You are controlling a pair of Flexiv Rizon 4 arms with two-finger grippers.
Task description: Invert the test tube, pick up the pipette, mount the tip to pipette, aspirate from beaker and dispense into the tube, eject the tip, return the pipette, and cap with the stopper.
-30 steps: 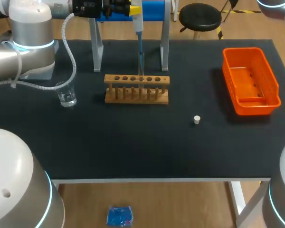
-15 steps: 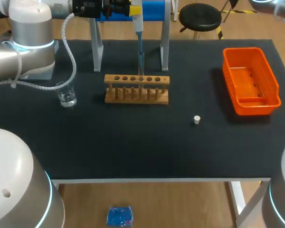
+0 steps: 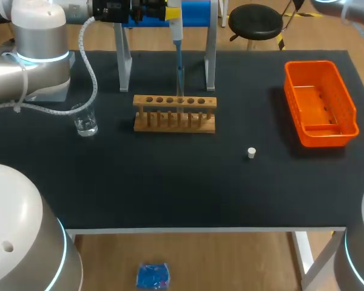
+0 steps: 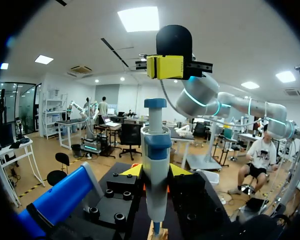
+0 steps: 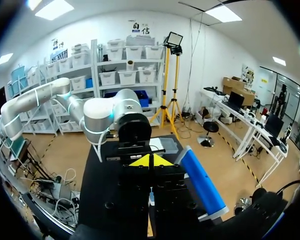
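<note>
In the head view my left gripper [image 3: 168, 12] is at the table's far edge, shut on the blue and white pipette [image 3: 177, 42], which hangs upright. The pipette's thin tip [image 3: 180, 77] points down at the row of holes in the wooden rack [image 3: 175, 113]. In the left wrist view the pipette [image 4: 155, 165] stands between my left gripper's [image 4: 155, 172] yellow tips. My right gripper [image 4: 165, 66] hovers shut a little above its plunger. The right wrist view shows the right gripper [image 5: 150, 161] with its tips together over the pipette [image 5: 152, 198]. A beaker [image 3: 85, 121] stands left of the rack. The white stopper [image 3: 251, 153] lies to its right.
A stand with two grey posts [image 3: 124, 66] and a blue crossbar [image 3: 195, 11] rises behind the rack. An orange basket [image 3: 320, 103] sits at the far right of the black table [image 3: 182, 188]. Only a bit of my right arm [image 3: 352, 7] shows in the head view's corner.
The bit of my right arm in the far right corner has shifted slightly. The left arm, the pipette and the things on the table have not moved.
</note>
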